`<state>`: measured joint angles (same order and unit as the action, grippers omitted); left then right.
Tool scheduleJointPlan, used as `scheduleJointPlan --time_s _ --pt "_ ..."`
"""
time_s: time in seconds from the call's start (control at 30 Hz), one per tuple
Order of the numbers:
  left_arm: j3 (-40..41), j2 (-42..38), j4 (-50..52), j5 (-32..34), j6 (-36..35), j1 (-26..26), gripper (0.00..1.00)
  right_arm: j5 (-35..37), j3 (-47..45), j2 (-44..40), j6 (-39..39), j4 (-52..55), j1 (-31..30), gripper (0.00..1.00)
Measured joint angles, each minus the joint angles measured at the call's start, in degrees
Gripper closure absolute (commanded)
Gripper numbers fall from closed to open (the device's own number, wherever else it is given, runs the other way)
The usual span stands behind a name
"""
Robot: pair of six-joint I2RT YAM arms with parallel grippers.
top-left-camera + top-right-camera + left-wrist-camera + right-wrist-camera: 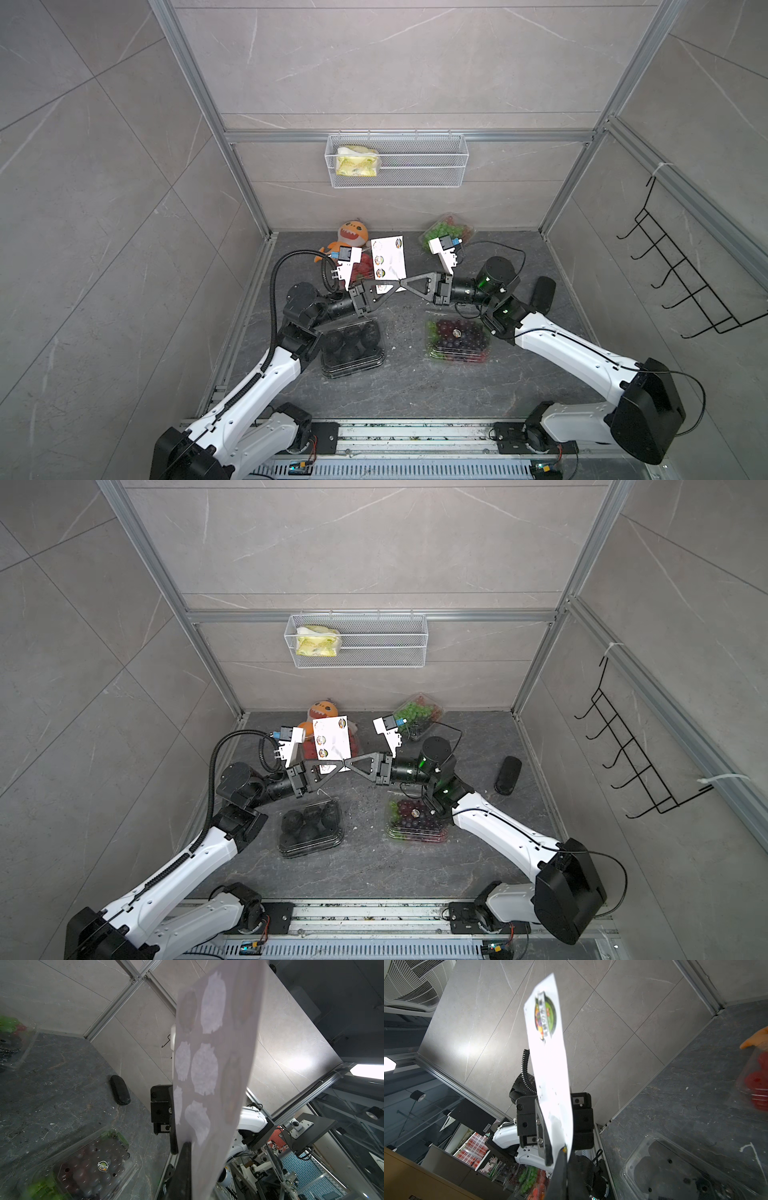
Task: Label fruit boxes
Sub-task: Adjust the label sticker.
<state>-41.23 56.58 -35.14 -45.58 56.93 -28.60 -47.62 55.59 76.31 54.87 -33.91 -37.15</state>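
Note:
Both grippers meet tip to tip above the middle of the floor. My left gripper (395,285) (188,1145) is shut on the lower edge of the white sticker sheet (388,257) (207,1064), which stands upright. My right gripper (403,283) (565,1150) is shut on the same edge from the other side, with a coloured speck at its tips. The strawberry box (365,266) lies behind the sheet and the green grape box (449,228) at the back right. The dark-fruit box (353,345) is front left. The purple grape box (457,336) is front right and bears a round sticker (103,1165).
An orange plush toy (353,235) sits at the back, beside the strawberry box. A black case (544,293) lies by the right wall. A wire basket (419,166) with a yellow packet hangs on the back wall. A black hook rack (681,266) hangs on the right wall.

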Motion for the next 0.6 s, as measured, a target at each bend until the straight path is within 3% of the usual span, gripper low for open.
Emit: scheduleJointPlan --time_s 0.2,0.6 --pt "-1.3 -0.7 2.9 -0.3 -1.1 0.0 0.86 -0.5 0.0 0.0 0.1 -0.7 0.0 1.0" --pt "-9.9 1.7 7.8 -5.6 -3.1 1.7 0.74 -1.8 1.0 -0.4 1.4 -5.9 1.3 1.0"
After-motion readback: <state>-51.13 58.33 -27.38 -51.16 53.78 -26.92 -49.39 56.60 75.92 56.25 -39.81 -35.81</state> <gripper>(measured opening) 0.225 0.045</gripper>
